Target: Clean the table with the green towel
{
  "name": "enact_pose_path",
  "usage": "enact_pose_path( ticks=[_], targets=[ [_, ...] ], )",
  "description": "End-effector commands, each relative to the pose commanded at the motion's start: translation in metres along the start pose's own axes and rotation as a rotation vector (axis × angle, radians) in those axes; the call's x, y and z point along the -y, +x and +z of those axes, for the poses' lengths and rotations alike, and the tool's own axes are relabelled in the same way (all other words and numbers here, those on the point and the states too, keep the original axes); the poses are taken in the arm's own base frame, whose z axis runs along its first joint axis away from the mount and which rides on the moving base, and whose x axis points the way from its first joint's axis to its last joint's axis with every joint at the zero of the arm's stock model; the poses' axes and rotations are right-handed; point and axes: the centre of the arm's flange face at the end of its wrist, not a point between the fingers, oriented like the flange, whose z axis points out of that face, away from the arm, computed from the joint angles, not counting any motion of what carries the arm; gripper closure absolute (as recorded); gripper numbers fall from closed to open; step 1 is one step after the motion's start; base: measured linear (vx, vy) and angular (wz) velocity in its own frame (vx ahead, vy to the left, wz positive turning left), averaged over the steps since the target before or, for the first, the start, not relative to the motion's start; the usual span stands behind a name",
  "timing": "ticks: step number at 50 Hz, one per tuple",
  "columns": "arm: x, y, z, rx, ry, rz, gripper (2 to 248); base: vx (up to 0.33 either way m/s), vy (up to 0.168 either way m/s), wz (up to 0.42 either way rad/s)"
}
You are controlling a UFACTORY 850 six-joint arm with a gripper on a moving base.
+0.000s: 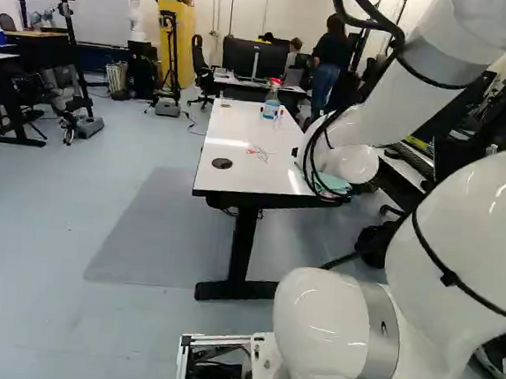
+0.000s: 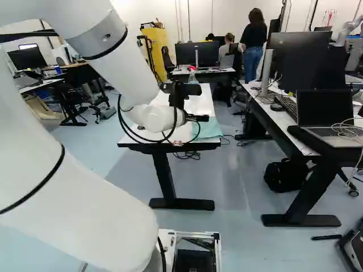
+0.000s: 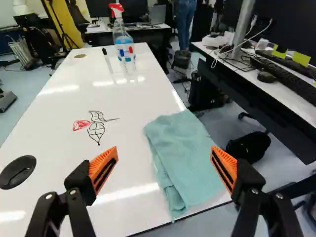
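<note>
Reaches out toward the long, shiny white tabletop [image 3: 57, 128] with a big, bent white arm [image 1: 375, 111]. Has the black jaws spread wide apart, with bright orange pads [image 3: 102, 170] on the insides. Shows a soft, pale green cloth towel [image 3: 180, 155] ahead of the jaws, in the gap between them in the wrist view. Lies rumpled on the tabletop's near right corner, reaching the near edge, with a bit folded over at the near end. Beside the towel, on the white top, shows a flower drawing [image 3: 96, 129] with a red bloom and black lines for the leaves and stem. Near that, a flat, black oval piece [image 3: 18, 172]. Farther off, a see-through plastic spray bottle [image 3: 122, 37] with a red top and blue stuff inside. Close by the bottle, a white marker with a black cap [image 3: 105, 53]
</note>
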Motion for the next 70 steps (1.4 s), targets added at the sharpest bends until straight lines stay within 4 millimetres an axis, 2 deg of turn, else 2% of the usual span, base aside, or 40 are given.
enact_pose_path(
  ticks=[29, 54, 70],
  targets=[
    [-0.023, 0.03, 0.027, 0.19, -0.031, -0.017, 3, 0.0, 0.0, 0.0],
    [-0.026, 0.061, 0.049, 0.307, -0.026, -0.056, 3, 0.0, 0.0, 0.0],
    [-0.026, 0.077, 0.079, 0.304, -0.024, -0.058, 3, 0.0, 0.0, 0.0]
  ],
)
